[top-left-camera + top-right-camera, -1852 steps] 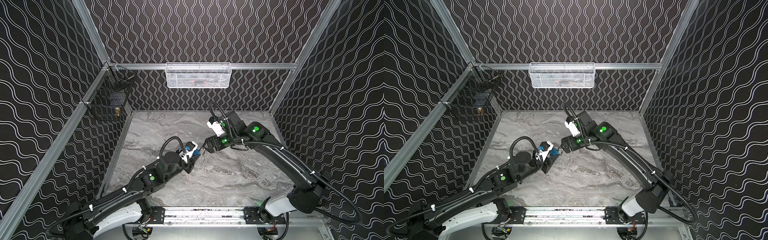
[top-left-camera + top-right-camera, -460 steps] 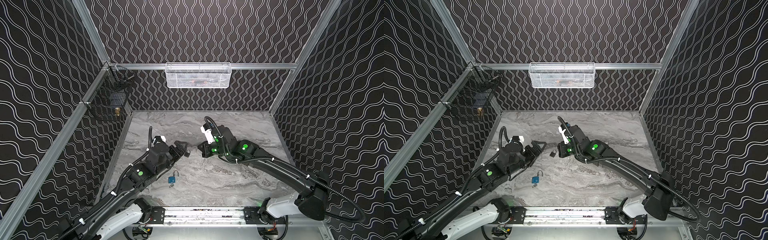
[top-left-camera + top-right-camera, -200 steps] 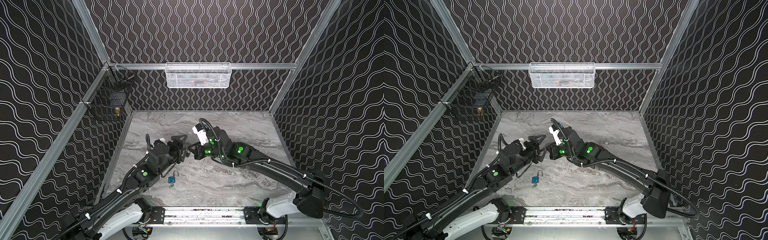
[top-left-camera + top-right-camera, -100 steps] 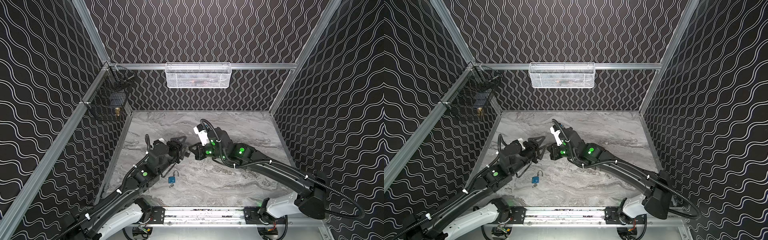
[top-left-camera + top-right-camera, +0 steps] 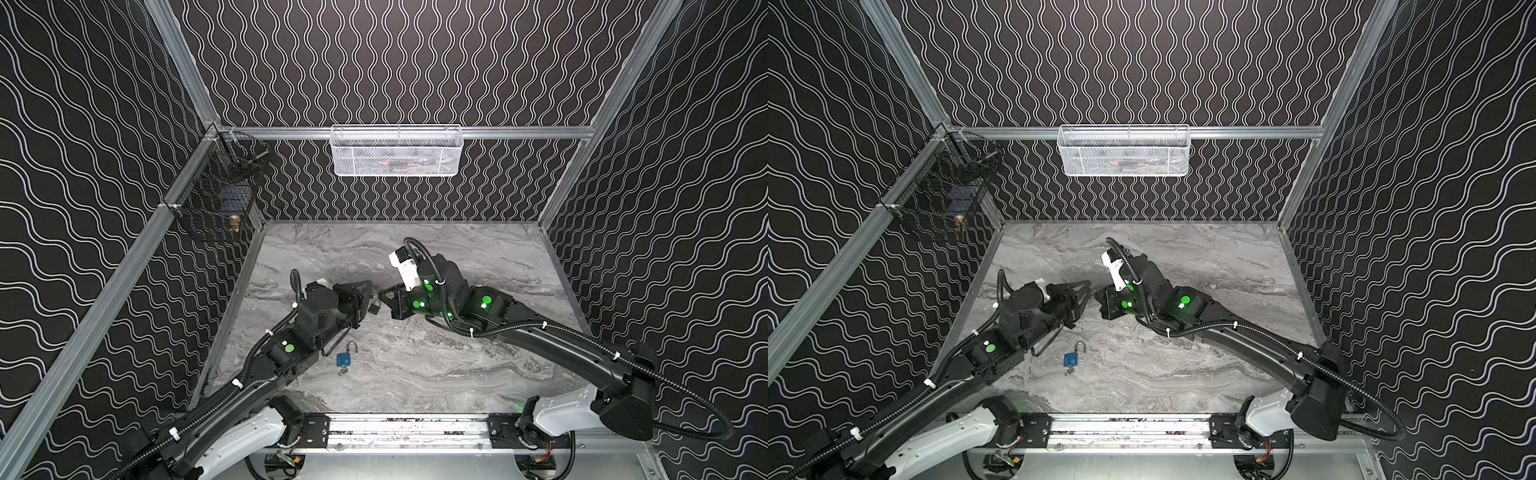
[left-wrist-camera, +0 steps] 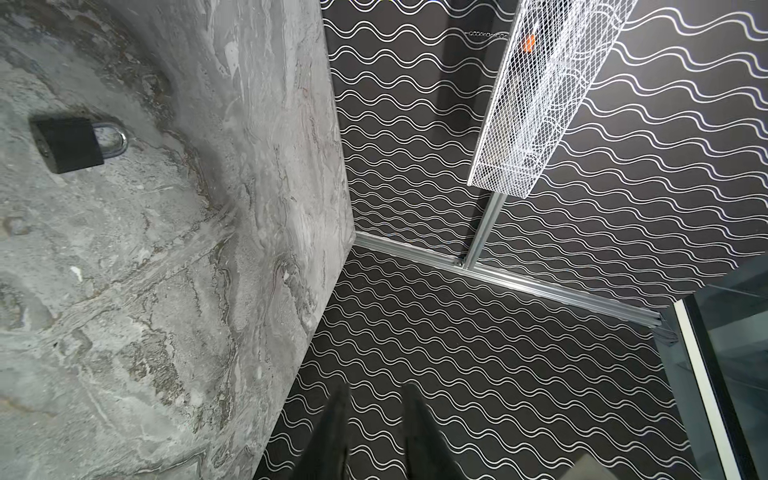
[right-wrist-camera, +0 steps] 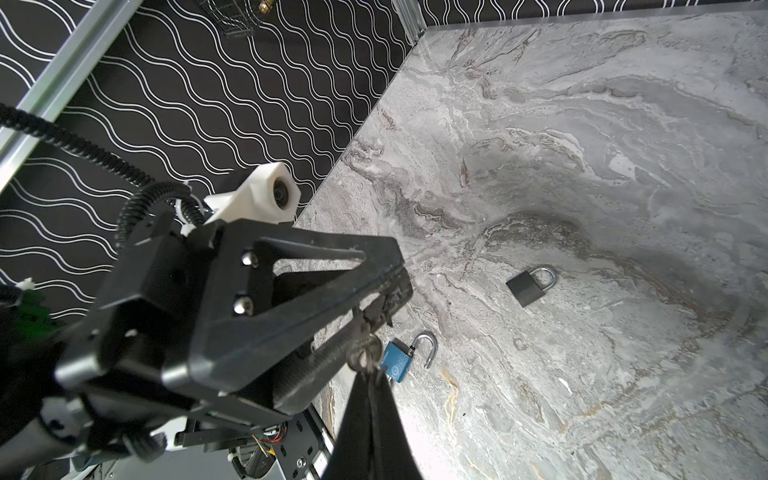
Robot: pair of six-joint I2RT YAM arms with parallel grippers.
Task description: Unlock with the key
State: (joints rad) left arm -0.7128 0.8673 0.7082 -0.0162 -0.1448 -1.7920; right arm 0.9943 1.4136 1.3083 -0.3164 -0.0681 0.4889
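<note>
The small silver key (image 7: pixel 364 353) on its ring is held off the grey marble table (image 7: pixel 582 166), pinched in your right claw (image 7: pixel 370 378), which is clamped fully closed on it. Your left claw (image 7: pixel 376 318) sits right at the key with its jaws at a slim gap; can't tell if it grips. The blue padlock (image 7: pixel 397 360), shackle swung open, lies on the table, and the black padlock (image 7: pixel 527 286), shackle closed, lies apart from it.
</note>
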